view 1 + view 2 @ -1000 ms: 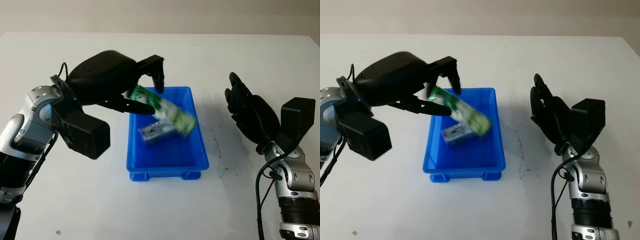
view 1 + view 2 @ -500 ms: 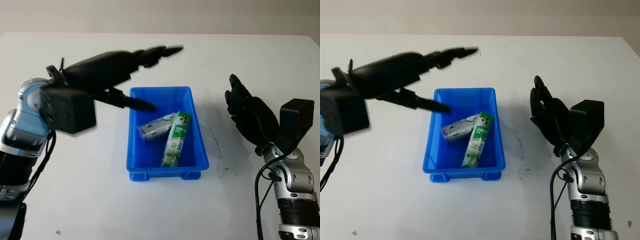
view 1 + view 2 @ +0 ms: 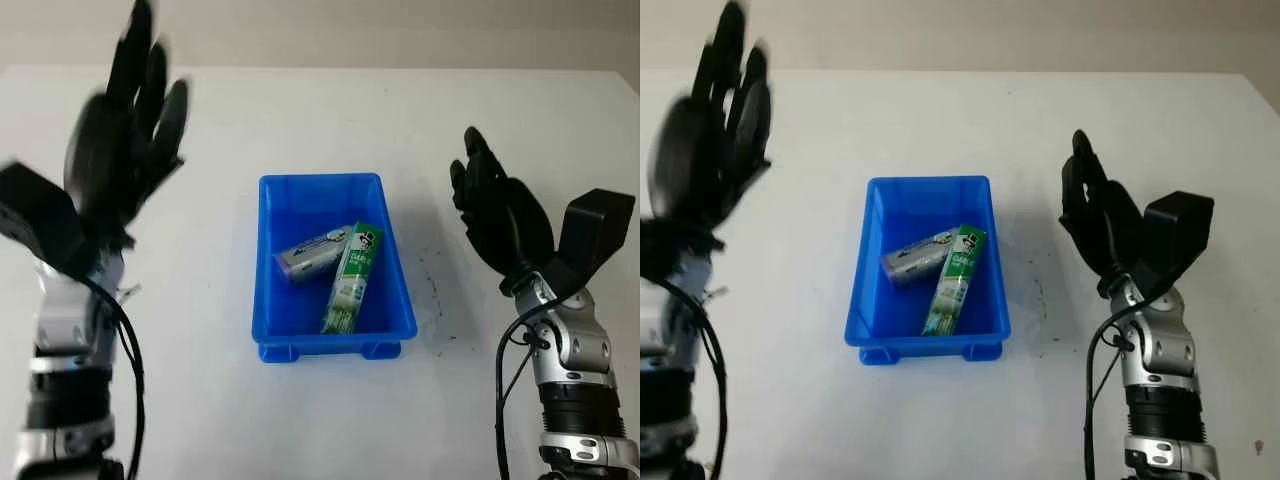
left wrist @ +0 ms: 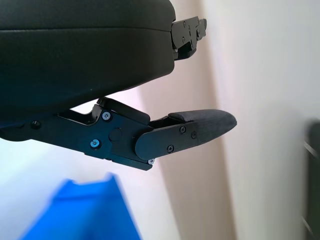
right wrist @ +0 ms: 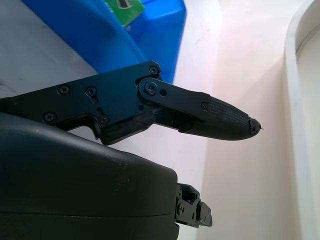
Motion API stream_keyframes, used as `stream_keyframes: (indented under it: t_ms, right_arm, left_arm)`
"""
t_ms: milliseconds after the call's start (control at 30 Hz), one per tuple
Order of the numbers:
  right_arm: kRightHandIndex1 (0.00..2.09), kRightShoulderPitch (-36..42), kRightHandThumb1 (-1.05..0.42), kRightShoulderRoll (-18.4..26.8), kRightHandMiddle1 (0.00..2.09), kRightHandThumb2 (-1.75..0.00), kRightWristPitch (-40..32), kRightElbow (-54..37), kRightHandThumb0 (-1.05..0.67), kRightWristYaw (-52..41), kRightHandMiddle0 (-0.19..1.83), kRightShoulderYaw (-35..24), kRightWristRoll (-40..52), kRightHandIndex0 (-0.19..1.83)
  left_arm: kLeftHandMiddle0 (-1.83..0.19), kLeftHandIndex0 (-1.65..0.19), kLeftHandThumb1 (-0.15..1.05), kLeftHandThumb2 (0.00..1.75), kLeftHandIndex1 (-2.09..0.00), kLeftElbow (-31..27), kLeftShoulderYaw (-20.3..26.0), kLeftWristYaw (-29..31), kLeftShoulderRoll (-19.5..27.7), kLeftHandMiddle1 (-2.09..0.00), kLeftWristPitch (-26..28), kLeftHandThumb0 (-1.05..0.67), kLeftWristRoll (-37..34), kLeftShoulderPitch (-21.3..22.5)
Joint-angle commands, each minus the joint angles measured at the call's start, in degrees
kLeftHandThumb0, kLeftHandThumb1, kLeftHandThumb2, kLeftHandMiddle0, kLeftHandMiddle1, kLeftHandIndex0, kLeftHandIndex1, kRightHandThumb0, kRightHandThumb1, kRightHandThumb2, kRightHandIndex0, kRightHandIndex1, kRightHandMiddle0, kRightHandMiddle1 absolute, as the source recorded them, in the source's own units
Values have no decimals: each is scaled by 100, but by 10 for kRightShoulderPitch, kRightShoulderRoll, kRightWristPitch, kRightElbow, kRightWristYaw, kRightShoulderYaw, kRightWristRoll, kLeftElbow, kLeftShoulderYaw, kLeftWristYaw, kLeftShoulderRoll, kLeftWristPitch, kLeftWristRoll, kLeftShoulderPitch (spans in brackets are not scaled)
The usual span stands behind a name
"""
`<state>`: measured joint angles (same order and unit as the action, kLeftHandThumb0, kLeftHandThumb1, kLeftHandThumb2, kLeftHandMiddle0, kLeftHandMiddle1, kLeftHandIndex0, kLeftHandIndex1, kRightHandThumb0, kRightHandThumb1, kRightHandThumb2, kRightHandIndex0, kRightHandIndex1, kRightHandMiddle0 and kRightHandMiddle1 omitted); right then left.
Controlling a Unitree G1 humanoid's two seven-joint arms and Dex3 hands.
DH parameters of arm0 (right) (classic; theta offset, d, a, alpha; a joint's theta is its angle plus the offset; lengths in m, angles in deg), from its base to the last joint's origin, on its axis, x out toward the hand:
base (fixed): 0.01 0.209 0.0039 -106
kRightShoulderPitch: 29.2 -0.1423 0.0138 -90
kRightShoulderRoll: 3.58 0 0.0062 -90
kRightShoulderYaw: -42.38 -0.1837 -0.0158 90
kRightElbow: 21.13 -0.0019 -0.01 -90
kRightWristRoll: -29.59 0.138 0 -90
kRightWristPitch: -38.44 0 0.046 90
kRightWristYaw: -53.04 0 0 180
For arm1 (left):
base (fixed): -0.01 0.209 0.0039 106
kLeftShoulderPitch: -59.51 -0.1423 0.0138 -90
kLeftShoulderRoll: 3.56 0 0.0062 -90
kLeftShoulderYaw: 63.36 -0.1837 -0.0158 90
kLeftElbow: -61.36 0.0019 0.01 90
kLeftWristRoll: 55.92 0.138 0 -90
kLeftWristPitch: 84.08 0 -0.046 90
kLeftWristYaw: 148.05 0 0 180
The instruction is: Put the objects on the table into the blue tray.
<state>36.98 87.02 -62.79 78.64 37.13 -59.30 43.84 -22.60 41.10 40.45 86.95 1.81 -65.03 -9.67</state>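
Blue tray (image 3: 268,300): near the middle of the white table (image 3: 330,110), long axis running away from the robot, standing flat on its base.

Tray contents: two items.
- Green carton (image 3: 352,279): lying flat, lengthwise, in the right half of the tray; near end close to the front wall, far end about mid-tray.
- Silver-grey pouch (image 3: 312,253): lying at a slant across the middle of the tray, left of the carton; right end touching or tucked under the carton's far end, exact contact not discernible.

Left hand (image 3: 125,150): raised above the table, well left of the tray and clear of it; palm facing the tray, fingers extended upward. Empty, uncurled, nothing gripped. Blurred in the head views. Left wrist view: black finger (image 4: 195,127) stretched out straight against the pale background, a corner of the blue tray (image 4: 85,215) beyond it.

Right hand (image 3: 495,215): raised above the table, to the right of the tray and apart from it; palm turned toward the tray, fingers extended upward. Empty, uncurled, nothing gripped. Right wrist view: finger (image 5: 210,117) held straight, tray wall and a scrap of green carton (image 5: 125,6) visible past it.

Table surface: faint dark scuff marks (image 3: 435,295) between the tray and the right arm.
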Motion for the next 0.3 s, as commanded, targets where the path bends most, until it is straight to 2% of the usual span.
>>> stream_keyframes:
  t_ms: [0, 267]
  right_arm:
    - [0, -10, -105, -4, 0, -68, 13, 7, -76, 1, -19, -6, 4, -19]
    - [0, -11, -105, -13, 0, -70, 25, 7, -75, 11, -19, 1, -4, -19]
  left_arm:
    - [19, 19, 105, 66, 0, 14, -2, -5, -6, 0, -15, -74, 11, -20]
    - [19, 19, 105, 66, 0, 39, -9, -14, -29, 0, -53, -76, 14, -44]
